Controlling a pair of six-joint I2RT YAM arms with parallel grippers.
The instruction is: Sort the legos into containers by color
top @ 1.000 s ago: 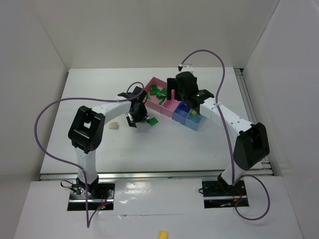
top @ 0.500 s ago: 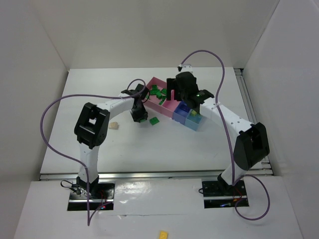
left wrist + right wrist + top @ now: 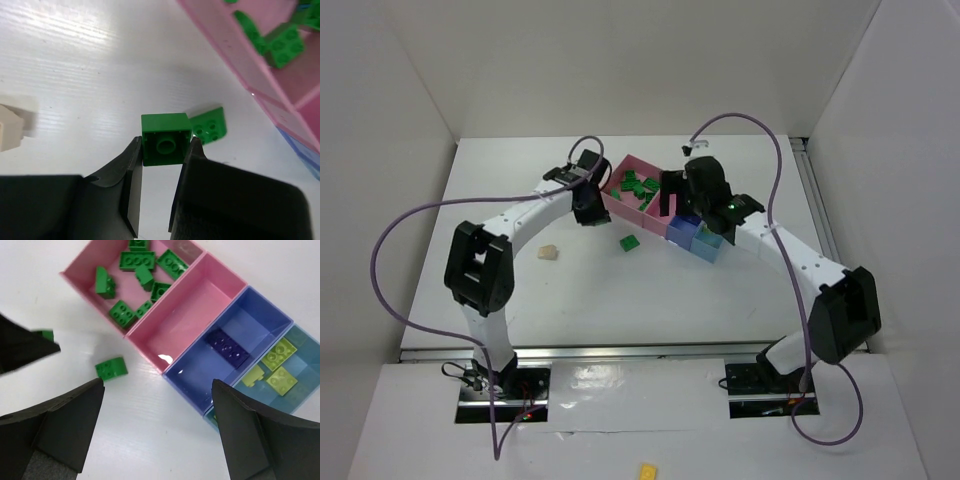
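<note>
The left gripper (image 3: 164, 156) is pinched shut on a green brick (image 3: 166, 136), one flat black finger (image 3: 131, 172) against each side and the brick's hollow underside facing the wrist camera. From above, it sits just beside the left wall of the large pink box (image 3: 87, 297), with broad white worktop (image 3: 620, 300) between it and the left and near edges.

The right gripper (image 3: 157, 405) hangs over the row with its jaws spread wide, gripping nothing.

The containers (image 3: 145, 347) run diagonally, toward the far edge and right of centre. They are thin-walled, glossy square trays joined side to side. The large pink box holds studded green bricks (image 3: 132, 261). The small pink box (image 3: 190, 315) shows bare floor. The blue box (image 3: 250, 320) holds a dark blue-purple brick (image 3: 227, 347), and the pale blue box (image 3: 296, 360) holds yellow-green bricks (image 3: 278, 352).

A loose green brick (image 3: 111, 368) lies on the worktop near the row's near side, and a cream brick (image 3: 548, 252) lies further left.

The worktop is faintly streaked. A metal rail (image 3: 620, 352) edges its near side, and plain white walls (image 3: 620, 60) enclose it.
</note>
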